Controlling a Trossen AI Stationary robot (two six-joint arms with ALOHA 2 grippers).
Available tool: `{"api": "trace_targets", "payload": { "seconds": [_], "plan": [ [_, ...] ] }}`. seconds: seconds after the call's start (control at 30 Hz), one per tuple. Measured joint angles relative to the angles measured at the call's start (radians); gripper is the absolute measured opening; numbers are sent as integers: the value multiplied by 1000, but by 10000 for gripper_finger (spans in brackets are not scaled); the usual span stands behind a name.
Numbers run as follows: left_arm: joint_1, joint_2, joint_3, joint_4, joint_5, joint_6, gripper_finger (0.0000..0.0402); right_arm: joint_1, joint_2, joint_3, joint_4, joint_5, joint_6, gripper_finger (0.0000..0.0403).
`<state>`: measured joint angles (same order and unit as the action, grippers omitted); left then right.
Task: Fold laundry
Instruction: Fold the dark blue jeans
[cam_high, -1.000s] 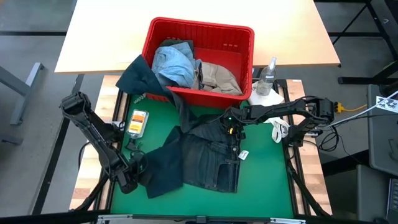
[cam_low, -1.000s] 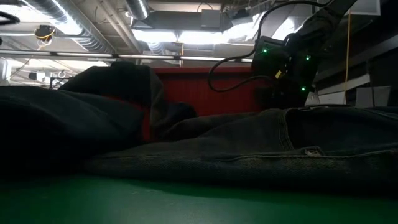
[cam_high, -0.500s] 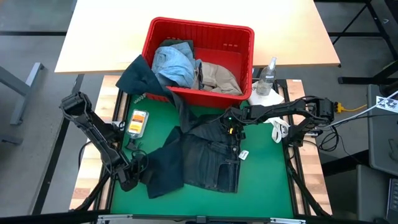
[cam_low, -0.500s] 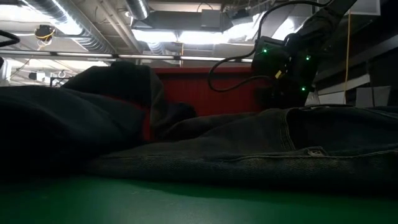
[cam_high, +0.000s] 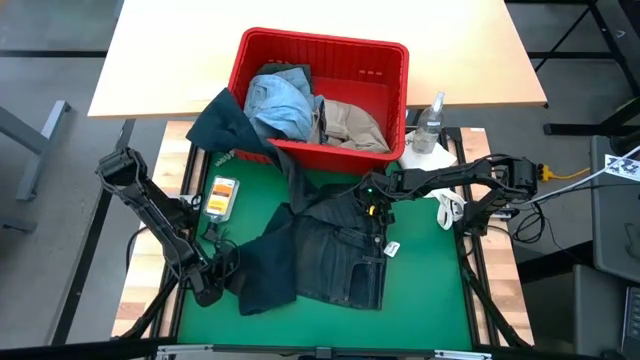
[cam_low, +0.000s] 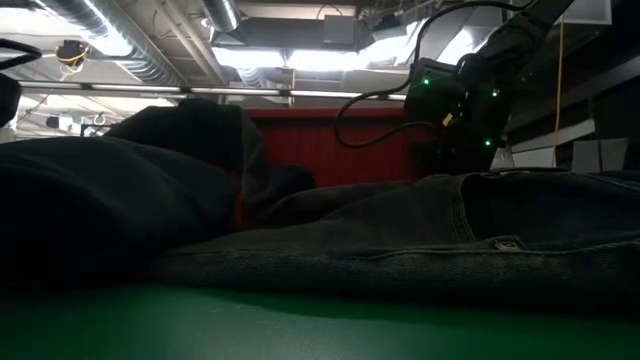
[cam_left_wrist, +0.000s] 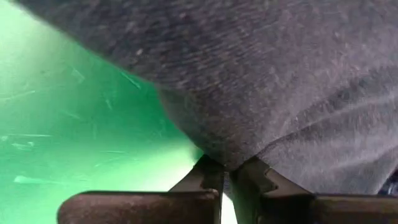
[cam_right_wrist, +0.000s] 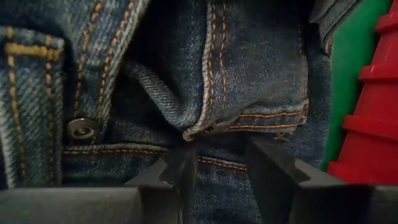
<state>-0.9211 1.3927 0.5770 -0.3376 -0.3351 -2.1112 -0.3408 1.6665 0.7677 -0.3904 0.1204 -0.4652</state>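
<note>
From above: jeans (cam_high: 335, 255) spread on the green bench (cam_high: 430, 290), just in front of the red basket (cam_high: 325, 60), which holds light denim (cam_high: 280, 105) and khaki (cam_high: 355, 125); a dark navy piece (cam_high: 225, 125) draped over the basket's near left corner. Left pincer (cam_high: 212, 280) low at the jeans' left edge; right pincer (cam_high: 372, 205) at the waistband, near the basket. Spray bottle (cam_high: 430, 122) and phone-like gadget (cam_high: 222, 195) off to the sides. From bench height: jeans (cam_low: 420, 230) lying flat and low across the frame, a darker bunched fold (cam_low: 110, 200) raised on the left, right arm's green lights behind. Left wrist: left pincer (cam_left_wrist: 227, 171) clamped shut on a pinch of the dark jeans (cam_left_wrist: 280, 81), green mat beside it. Right wrist: right pincer (cam_right_wrist: 217, 163) set partly apart around the stitched waistband seam of the jeans (cam_right_wrist: 205, 74), near the rivet button (cam_right_wrist: 81, 129); whether actually gripping, hard to tell. Likely step: taking hold of both ends to straighten before folding. Best to firm the right grip on the seam, lift both ends evenly, pull gently taut, keep the cloth clear of the basket, avoid dragging only one layer.
</note>
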Motion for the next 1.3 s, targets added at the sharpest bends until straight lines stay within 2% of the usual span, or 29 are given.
{"api": "trace_targets", "payload": {
  "seconds": [0.2, 0.37, 0.5, 0.67, 0.8, 0.97, 1.1, 1.3],
  "plan": [
    [-4, -74, 0, 142, -8, 116, 4, 0, 0, 0, 0, 0, 0, 136],
    [33, -179, 0, 279, -149, 270, 3, 0, -14, -1, -3, 0, -1, 136],
    [136, -204, 0, 396, -210, 418, 2, 0, -81, -5, -7, -2, -1, 136],
    [324, -152, 0, 589, -59, 673, 1, 0, -196, -6, -18, -8, 0, 136],
    [451, -95, 0, 758, 108, 845, 1, 1, -271, -6, -27, -9, 0, 136],
    [543, -38, 2, 805, 288, 895, 1, 0, -346, -5, -39, -17, 41, 136],
    [592, 8, 2, 805, 353, 903, 1, -1, -383, -5, -40, -42, 80, 136],
    [642, 96, 80, 808, 422, 1012, 3, -1, -393, -5, -28, -173, 99, 136]
  ]
}}
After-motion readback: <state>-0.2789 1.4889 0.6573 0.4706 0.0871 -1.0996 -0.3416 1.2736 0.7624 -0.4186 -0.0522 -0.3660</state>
